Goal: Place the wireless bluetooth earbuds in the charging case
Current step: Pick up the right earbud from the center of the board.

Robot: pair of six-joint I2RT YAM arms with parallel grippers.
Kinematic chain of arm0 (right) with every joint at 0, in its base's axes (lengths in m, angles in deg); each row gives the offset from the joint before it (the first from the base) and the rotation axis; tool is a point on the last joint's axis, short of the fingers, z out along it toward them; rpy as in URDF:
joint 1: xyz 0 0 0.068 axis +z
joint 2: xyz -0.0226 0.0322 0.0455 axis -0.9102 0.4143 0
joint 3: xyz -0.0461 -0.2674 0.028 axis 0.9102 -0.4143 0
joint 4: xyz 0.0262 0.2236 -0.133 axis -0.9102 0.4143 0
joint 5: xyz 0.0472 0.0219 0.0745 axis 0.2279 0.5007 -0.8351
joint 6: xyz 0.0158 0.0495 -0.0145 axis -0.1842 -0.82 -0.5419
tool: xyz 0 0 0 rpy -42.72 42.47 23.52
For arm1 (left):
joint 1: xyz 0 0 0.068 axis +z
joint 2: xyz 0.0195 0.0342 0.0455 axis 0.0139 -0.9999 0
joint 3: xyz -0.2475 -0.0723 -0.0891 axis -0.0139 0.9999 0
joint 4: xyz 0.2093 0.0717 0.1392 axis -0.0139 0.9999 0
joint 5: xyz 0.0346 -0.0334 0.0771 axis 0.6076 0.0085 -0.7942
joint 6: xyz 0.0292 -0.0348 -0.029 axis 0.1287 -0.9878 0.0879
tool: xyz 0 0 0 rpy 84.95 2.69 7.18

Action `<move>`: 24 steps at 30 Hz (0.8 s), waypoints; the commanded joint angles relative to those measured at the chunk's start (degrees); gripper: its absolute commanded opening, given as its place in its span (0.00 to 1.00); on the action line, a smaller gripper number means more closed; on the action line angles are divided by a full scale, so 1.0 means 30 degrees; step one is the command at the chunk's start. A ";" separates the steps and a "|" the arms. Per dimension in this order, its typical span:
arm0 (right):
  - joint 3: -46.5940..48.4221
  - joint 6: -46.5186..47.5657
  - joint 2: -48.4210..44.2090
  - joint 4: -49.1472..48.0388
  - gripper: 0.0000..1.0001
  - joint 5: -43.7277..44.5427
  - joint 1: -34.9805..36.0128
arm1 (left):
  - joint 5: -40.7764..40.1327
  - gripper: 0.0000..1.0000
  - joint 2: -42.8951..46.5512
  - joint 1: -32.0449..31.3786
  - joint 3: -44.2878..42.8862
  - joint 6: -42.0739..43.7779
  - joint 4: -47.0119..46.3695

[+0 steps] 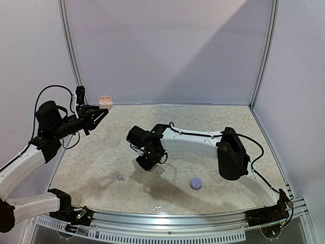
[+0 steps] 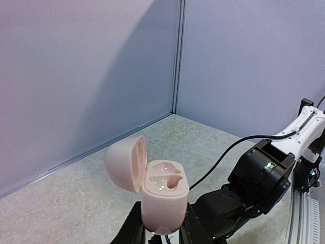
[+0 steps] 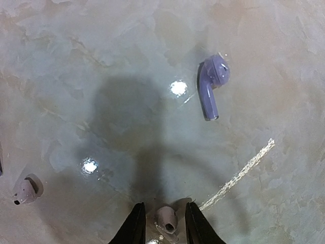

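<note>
Risk: the right gripper point(image 3: 163, 209), jaws apart, could flick away the tiny pale-pink plastic earbud point(image 3: 166, 219) by closing off-centre. The earbud lies loose between its fingers point(image 3: 133, 226) on the mottled beige table point(image 3: 264, 46), toward the near edge. The left gripper point(image 2: 161, 231) is clamped on the open pale-pink rounded plastic charging case point(image 2: 161, 195), raised over the far-left corner.

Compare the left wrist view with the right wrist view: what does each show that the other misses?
Left wrist only: the open pink charging case, sockets empty, held in the left claw, and the enclosure walls. Right wrist only: a lavender earbud, a pale earbud at the left edge, and a third earbud between the fingers of the open right claw. Shared: the mottled tabletop.
</note>
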 commanded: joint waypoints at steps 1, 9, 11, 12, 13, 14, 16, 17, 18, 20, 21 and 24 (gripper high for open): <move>0.0245 0.0522 0.1039 0.0079 0.27 0.0063 0.0065 | 0.0067 0.00 0.0104 -0.0139 0.0214 0.0277 -0.0136; 0.0259 0.0544 0.0778 0.0191 0.17 0.0183 0.0073 | 0.0049 0.00 0.0096 -0.0121 0.0223 0.0369 -0.0057; 0.0259 0.0547 0.0684 0.0307 0.16 0.0277 0.0070 | 0.0027 0.00 0.0077 -0.0140 0.0233 0.0409 -0.0041; 0.0259 0.0587 0.0588 0.0356 0.15 0.0335 0.0066 | 0.0006 0.00 0.0067 -0.0141 0.0224 0.0393 -0.0065; 0.0244 0.0599 0.0530 0.0435 0.15 0.0372 0.0072 | 0.0040 0.00 0.0073 -0.0141 0.0234 0.0410 -0.0072; 0.0242 0.0600 0.0451 0.0452 0.14 0.0413 0.0077 | 0.0048 0.00 0.0074 -0.0138 0.0228 0.0412 -0.0084; 0.0230 0.0600 0.0281 0.0512 0.11 0.0505 0.0067 | 0.0042 0.00 0.0064 -0.0141 0.0251 0.0436 -0.0110; 0.0229 0.0600 0.0211 0.0488 0.09 0.0521 0.0069 | 0.0048 0.00 0.0069 -0.0130 0.0274 0.0444 -0.0133; 0.0233 0.0556 0.0130 0.0422 0.06 0.0523 0.0065 | 0.0035 0.00 0.0048 -0.0125 0.0288 0.0431 -0.0139; 0.0244 0.0433 -0.0110 0.0250 0.04 0.0465 0.0067 | 0.0045 0.00 0.0062 -0.0140 0.0285 0.0472 -0.0168; 0.0231 0.0361 -0.0262 0.0114 0.02 0.0417 0.0083 | 0.0041 0.00 0.0106 -0.0145 0.0282 0.0464 -0.0173; 0.0083 0.0069 -0.0758 -0.0188 0.00 0.0392 0.0074 | 0.0021 0.00 0.0130 -0.0145 0.0325 0.0518 -0.0158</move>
